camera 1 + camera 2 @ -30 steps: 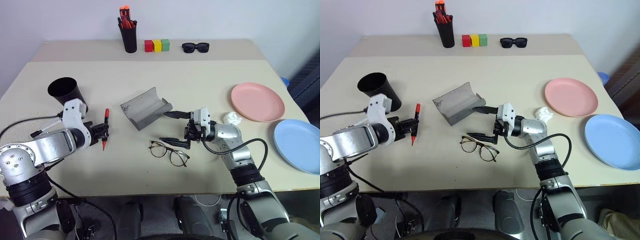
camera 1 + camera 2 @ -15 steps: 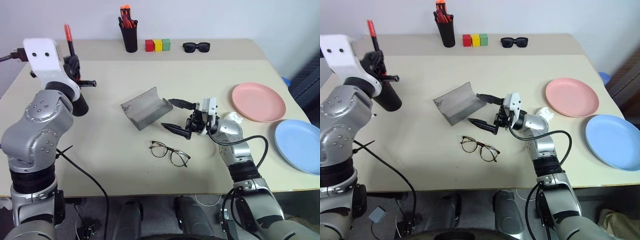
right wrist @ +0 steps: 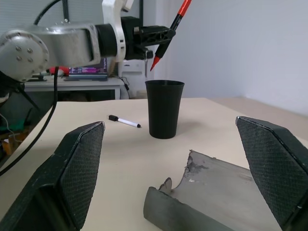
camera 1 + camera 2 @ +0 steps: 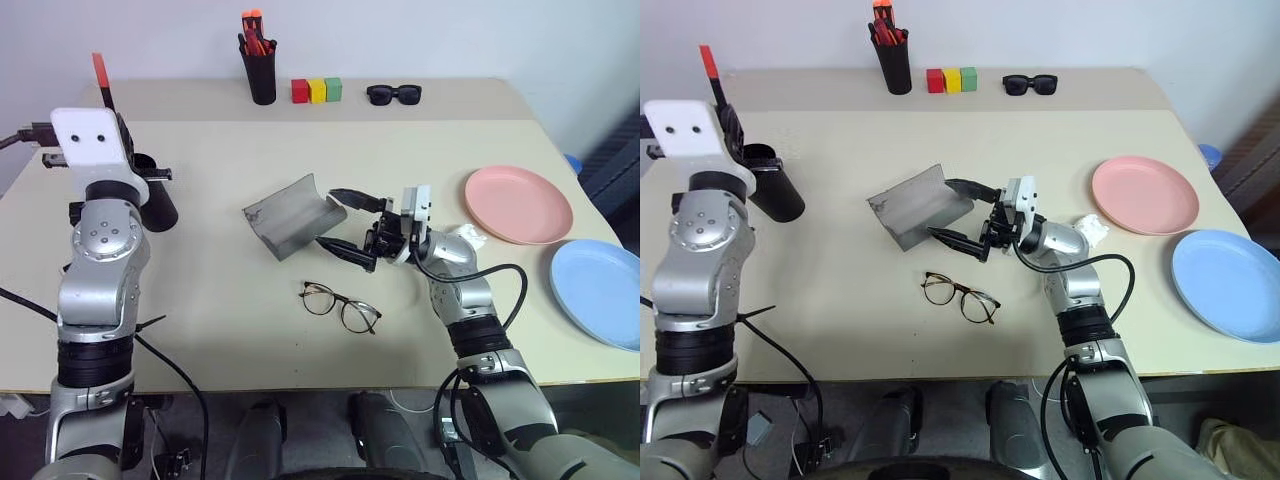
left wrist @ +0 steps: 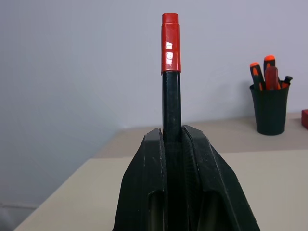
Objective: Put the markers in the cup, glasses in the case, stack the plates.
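The beige table (image 4: 200, 330) bears the cup (image 4: 155, 200), case (image 4: 290, 215), glasses (image 4: 340, 306) and plates (image 4: 518, 203).

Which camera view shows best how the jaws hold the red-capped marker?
The left wrist view: the marker stands upright, pinched between the left gripper's shut jaws. The right wrist view shows it above the cup; the eye views show mainly its red cap.

At twelve o'clock on the table (image 4: 420, 150) we see a black pen holder (image 4: 260, 78) stuffed with red-orange pens (image 4: 252, 36). Just toward one o'clock of it sit three blocks (image 4: 315, 91), red, yellow and green, touching in a row, then chunky black sunglasses (image 4: 393, 95). At three o'clock lies crumpled white paper (image 4: 463, 236).
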You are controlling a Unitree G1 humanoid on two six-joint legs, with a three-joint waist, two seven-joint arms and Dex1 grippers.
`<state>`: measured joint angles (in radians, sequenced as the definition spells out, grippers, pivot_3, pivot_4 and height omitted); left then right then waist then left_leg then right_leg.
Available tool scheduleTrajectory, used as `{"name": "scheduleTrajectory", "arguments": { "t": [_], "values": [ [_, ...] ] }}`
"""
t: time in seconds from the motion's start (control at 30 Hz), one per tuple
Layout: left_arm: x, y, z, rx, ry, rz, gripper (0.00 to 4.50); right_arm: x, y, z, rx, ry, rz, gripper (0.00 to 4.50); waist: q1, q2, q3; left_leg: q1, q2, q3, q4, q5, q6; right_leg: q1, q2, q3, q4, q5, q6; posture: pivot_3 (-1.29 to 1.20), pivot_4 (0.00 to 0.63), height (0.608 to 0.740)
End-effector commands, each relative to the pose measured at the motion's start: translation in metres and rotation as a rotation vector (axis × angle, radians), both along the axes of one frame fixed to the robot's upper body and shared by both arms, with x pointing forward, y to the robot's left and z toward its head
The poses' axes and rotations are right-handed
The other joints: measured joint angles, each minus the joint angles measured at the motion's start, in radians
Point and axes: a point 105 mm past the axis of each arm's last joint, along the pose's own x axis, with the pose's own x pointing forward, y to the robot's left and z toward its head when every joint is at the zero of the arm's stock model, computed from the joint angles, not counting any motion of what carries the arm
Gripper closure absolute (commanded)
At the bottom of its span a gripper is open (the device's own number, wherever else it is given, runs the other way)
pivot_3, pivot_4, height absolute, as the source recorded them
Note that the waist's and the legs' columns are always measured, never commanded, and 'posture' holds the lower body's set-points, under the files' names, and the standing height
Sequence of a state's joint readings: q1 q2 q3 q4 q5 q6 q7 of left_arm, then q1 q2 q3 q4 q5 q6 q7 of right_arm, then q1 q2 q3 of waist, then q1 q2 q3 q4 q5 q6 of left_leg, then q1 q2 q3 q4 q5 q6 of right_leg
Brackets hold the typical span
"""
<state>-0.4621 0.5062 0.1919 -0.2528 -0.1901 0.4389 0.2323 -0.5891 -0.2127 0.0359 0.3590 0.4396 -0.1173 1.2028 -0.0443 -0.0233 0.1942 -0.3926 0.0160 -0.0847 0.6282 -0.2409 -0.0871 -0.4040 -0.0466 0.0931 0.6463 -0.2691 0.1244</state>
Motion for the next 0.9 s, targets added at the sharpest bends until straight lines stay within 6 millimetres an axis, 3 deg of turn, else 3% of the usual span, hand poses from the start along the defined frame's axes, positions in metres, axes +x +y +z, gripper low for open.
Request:
{"name": "scheduleTrajectory", "arguments": {
  "t": [0.03,0.33,0.57,0.9],
  "values": [
    [-0.008,0.007,0.015,0.059,-0.088,0.033,4.41,0.000,0.004,0.013,0.020,-0.053,0.011,0.00,0.000,0.000,0.000,0.000,0.000,0.000,0.000,0.000,0.000,0.000,0.000,0.000,0.000,0.000,0.000,0.00,0.150,0.740],
    [0.000,0.021,0.019,0.081,-0.117,0.075,4.41,0.000,0.006,0.012,0.020,-0.053,0.012,0.00,0.000,0.000,0.000,0.000,0.000,0.000,0.000,0.000,0.000,0.000,0.000,0.000,0.000,0.000,0.000,0.00,0.150,0.740],
    [0.015,0.047,0.001,0.086,-0.072,0.190,4.41,-0.001,0.007,0.010,0.019,-0.047,0.011,0.00,0.000,0.000,0.000,0.000,0.000,0.000,0.000,0.000,0.000,0.000,0.000,-0.001,0.001,0.000,0.000,0.00,0.150,0.740],
    [0.030,0.051,-0.003,0.080,-0.080,0.197,4.41,-0.001,0.006,0.011,0.017,-0.048,0.004,0.00,-0.001,0.000,0.000,0.000,0.000,-0.001,0.000,0.000,0.000,0.000,0.000,-0.001,0.001,0.000,0.000,0.00,0.150,0.740]
  ]
}}
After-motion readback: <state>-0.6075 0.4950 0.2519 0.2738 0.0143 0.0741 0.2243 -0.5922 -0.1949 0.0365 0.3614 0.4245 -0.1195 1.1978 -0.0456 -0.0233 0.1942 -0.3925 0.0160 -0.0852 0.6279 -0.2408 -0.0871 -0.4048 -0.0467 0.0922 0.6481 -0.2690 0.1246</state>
